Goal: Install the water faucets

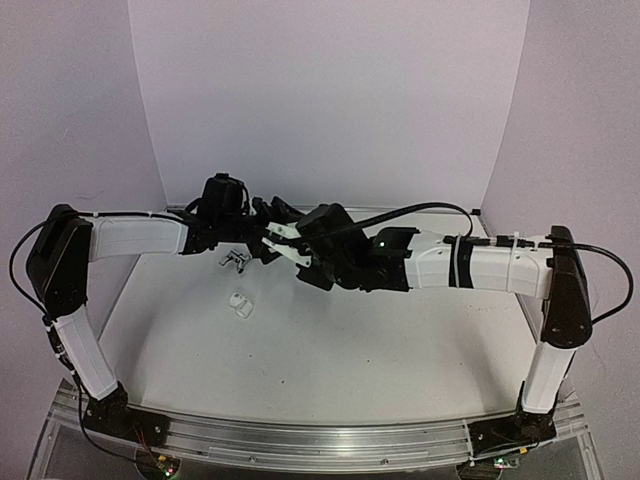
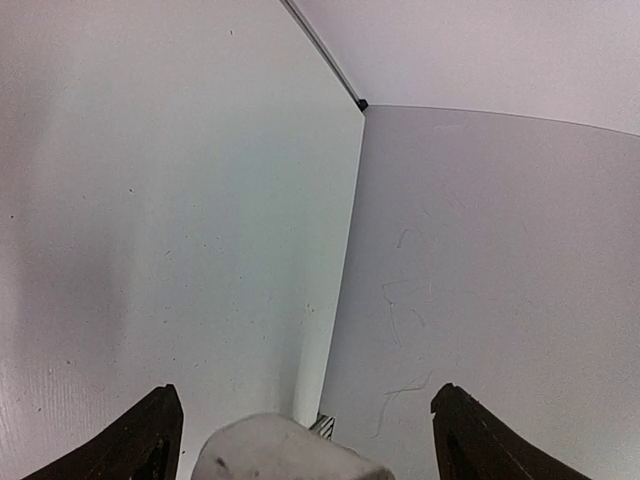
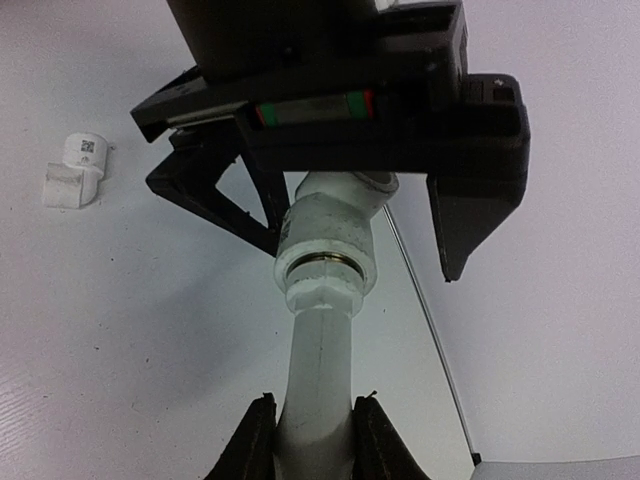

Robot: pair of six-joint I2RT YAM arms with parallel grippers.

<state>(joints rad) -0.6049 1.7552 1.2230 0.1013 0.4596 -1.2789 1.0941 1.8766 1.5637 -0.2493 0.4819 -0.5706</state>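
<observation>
- Your right gripper (image 3: 313, 408) is pressed tight on a white pipe (image 3: 320, 350). One finger sits on each side of it, down at the bottom of the right wrist view.
- The white pipe stands up from those fingers. Near its top it has a round collar (image 3: 325, 285) with a thin dark ring above it.
- Above the collar the pipe goes into a fat white elbow piece (image 3: 335, 215). The two look joined end to end.
- Your left gripper (image 2: 305, 392) is spread wide. In the left wrist view its two dark fingers stand far apart, and the rounded white end of the elbow piece shows low between them.
- In the right wrist view, one left finger (image 3: 225, 200) is right up against the elbow piece. The other left finger (image 3: 470, 220) stands apart from it, with a gap you can see.
- From the top view, both grippers meet above the back of the table (image 1: 350, 340), a little left of the middle. The joined white parts are up in the air between them.
- A small silver metal piece (image 1: 235, 261) lies on the table, just below the left gripper.
- A loose white elbow (image 1: 241, 306) lies on the table a bit nearer to the arm bases. It has a small square sticker on one end.
</observation>
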